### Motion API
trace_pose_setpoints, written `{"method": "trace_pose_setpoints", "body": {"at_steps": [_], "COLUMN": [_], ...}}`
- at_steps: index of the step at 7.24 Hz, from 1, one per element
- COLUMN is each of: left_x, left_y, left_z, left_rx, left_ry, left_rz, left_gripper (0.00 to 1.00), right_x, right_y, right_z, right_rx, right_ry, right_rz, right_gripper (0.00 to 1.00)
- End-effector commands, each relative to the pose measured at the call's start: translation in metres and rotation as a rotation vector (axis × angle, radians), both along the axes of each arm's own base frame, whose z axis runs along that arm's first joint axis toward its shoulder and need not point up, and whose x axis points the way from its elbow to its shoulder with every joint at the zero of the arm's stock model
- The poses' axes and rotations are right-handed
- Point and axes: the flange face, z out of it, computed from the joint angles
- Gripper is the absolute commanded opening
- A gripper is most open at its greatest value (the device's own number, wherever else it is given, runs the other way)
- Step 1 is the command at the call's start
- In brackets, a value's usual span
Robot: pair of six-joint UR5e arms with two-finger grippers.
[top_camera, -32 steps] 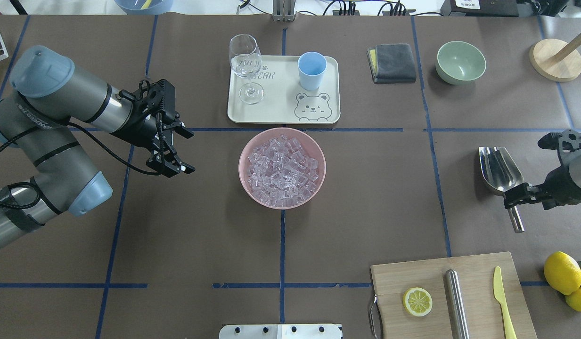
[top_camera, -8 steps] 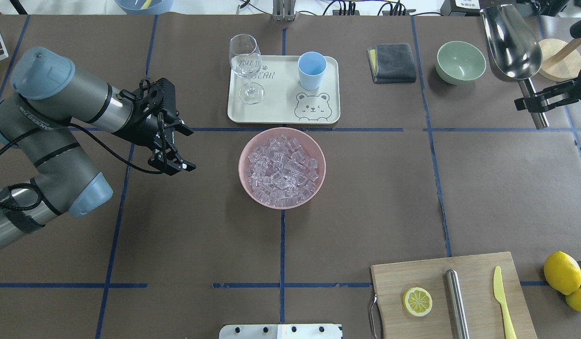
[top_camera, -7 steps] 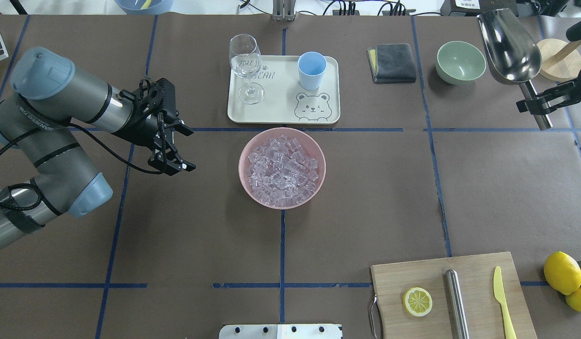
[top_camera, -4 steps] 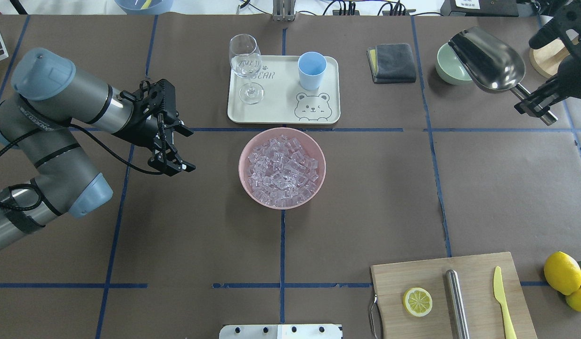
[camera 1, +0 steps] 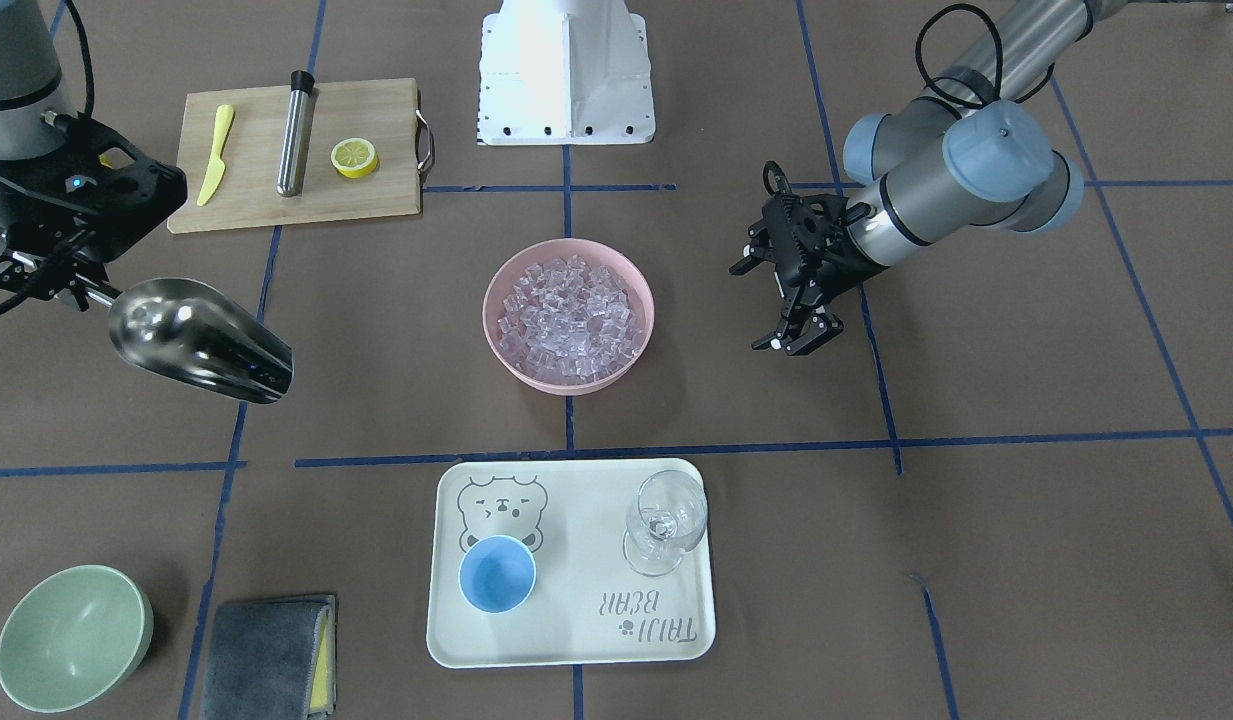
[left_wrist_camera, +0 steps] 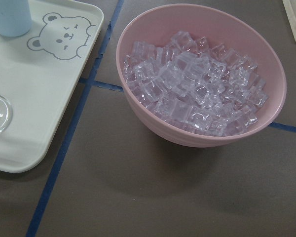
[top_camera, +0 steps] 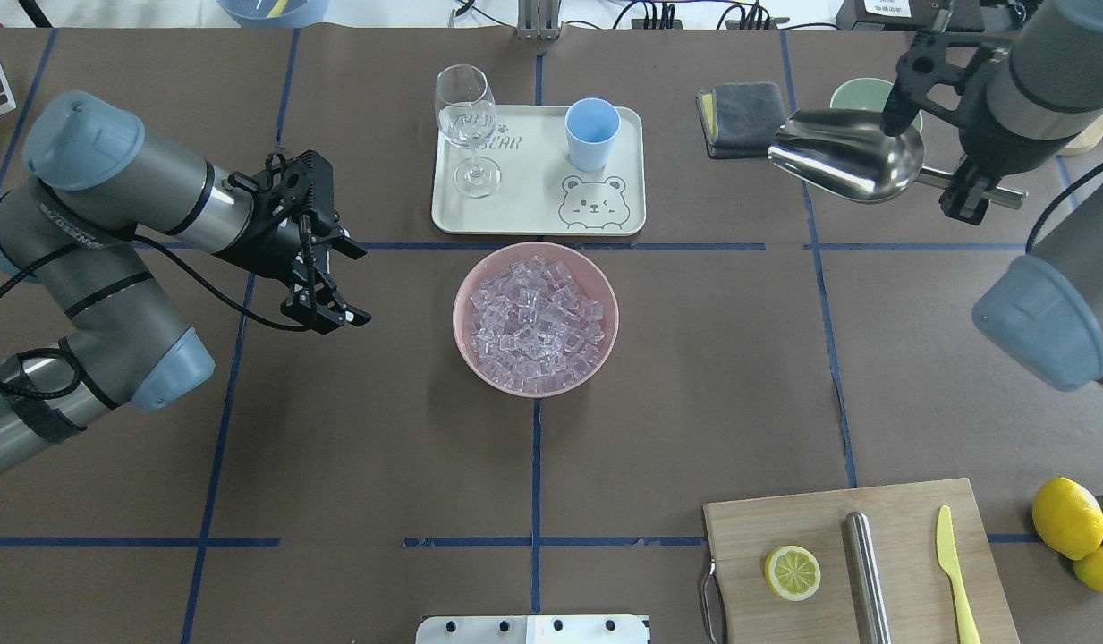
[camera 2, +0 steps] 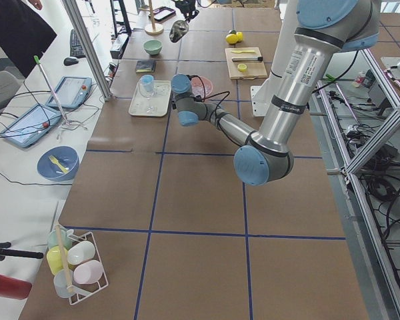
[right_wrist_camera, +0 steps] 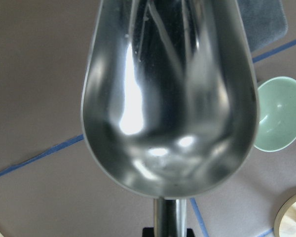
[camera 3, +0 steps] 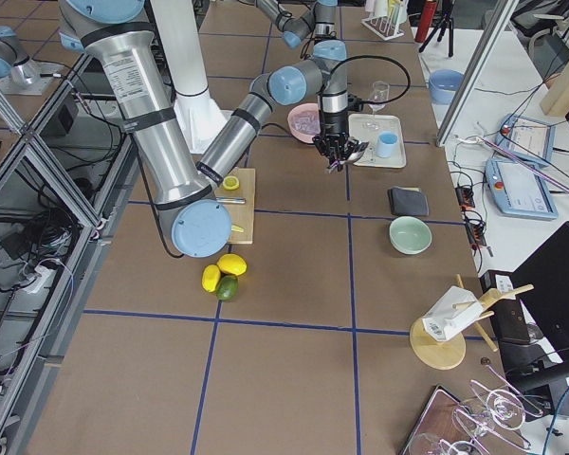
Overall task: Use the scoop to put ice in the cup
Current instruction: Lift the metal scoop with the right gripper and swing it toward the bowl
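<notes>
The steel scoop [top_camera: 846, 163] hangs empty in the air, its trough pointing toward the tray. My right gripper [top_camera: 963, 183] is shut on its rod handle. In the right wrist view the scoop [right_wrist_camera: 170, 98] fills the frame with nothing in it. The ice [top_camera: 535, 315] is heaped in a pink bowl [top_camera: 605, 349] at the table's middle, left of and nearer than the scoop. The light-blue cup [top_camera: 592, 132] stands upright on the cream tray [top_camera: 524, 210]. My left gripper [top_camera: 361, 286] is open, hovering left of the bowl and holding nothing.
A wine glass [top_camera: 466, 125] shares the tray. A grey cloth [top_camera: 743, 118] and a green bowl [top_camera: 860, 94] lie under and behind the scoop. A cutting board [top_camera: 909, 519] with a lemon half, a steel cylinder and a yellow knife sits front right, with lemons [top_camera: 1067, 517] beside it.
The right gripper lifted the scoop off the table, carried it to the far right, then swung it left so the trough points toward the tray. The left arm has stayed still.
</notes>
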Motion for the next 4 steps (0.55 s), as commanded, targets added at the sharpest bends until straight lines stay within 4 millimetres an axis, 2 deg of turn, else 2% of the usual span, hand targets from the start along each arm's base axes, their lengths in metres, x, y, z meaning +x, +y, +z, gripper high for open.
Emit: {"method": "trace_pose_setpoints", "body": {"at_steps": [1,2,3,4], "left_x": [0.008,0.019,0.033,0.049], "left_y": [0.006,0.015,0.021,0.028], "left_z": [0.002,0.001,0.000,-0.002], "left_rx": [-0.004,-0.003,0.012,0.032], "left_ry": [-0.003,-0.003,-0.013,-0.022], "left_rz": [0.014,0.034,0.003,-0.016], "left_gripper": [1.00,1.00,1.00,1.00], "right_x": [-0.016,-0.061,-0.077,-0.090], "right_y": [0.010,0.027,0.028,0.035], "right_z": [-0.005,-0.025,-0.050,-0.058], "right_rx": [0.049,0.078,0.097,0.106], "right_ry": [0.058,0.091,0.120,0.118], "right_rz": [-0.182,-0.250,-0.264,-0.287], "right_gripper": [0.00,0.00,0.00,0.00]}}
